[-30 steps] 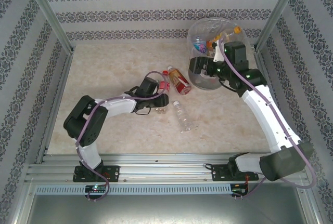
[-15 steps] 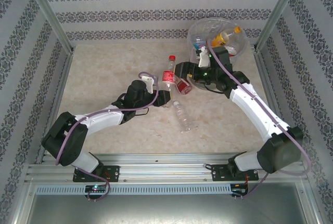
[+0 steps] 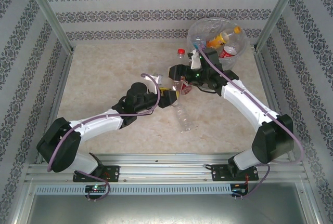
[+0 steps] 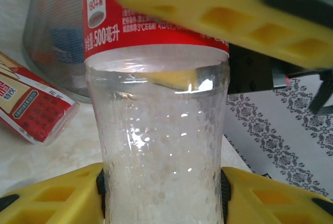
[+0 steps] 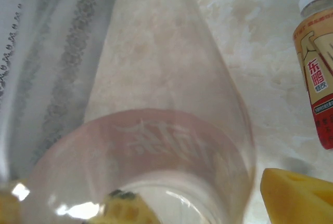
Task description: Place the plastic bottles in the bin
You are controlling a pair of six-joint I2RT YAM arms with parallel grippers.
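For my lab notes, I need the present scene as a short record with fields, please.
held item: red-label bottle, clear body
left gripper: shut on the bottle's lower body
right gripper: fingers either side of the same bottle, at the label; grip unclear
bin: far right of table, several bottles inside
left on table: clear bottle and amber bottle, both lying down
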